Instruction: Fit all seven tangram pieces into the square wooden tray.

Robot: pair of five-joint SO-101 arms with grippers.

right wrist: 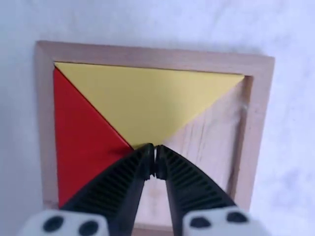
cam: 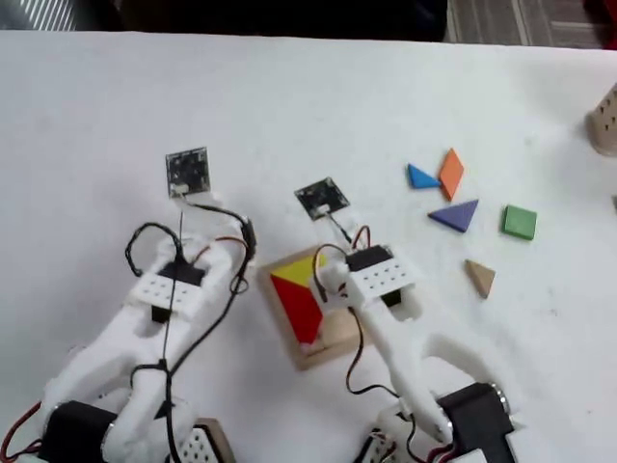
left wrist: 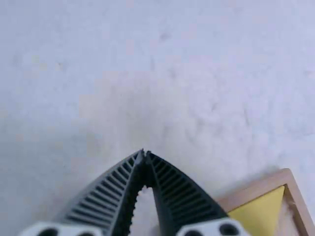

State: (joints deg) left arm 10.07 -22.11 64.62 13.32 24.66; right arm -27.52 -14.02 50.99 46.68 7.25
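Note:
The square wooden tray [cam: 333,349] [right wrist: 258,113] lies between the two arms. A large yellow triangle [cam: 301,268] [right wrist: 147,98] and a large red triangle [cam: 300,305] [right wrist: 83,132] lie flat inside it. My right gripper [right wrist: 152,150] hangs shut and empty over the tray's middle, tips at the yellow triangle's point. My left gripper [left wrist: 144,156] is shut and empty over bare table, with a tray corner [left wrist: 275,184] beside it. To the tray's right lie a blue triangle [cam: 421,177], an orange parallelogram [cam: 450,173], a purple triangle [cam: 456,214], a green square [cam: 519,222] and a tan triangle [cam: 480,278].
A tan pegged object [cam: 604,121] stands at the table's right edge. Wide white table [cam: 289,106] stretches beyond the arms. Cables loop over the left arm [cam: 164,289].

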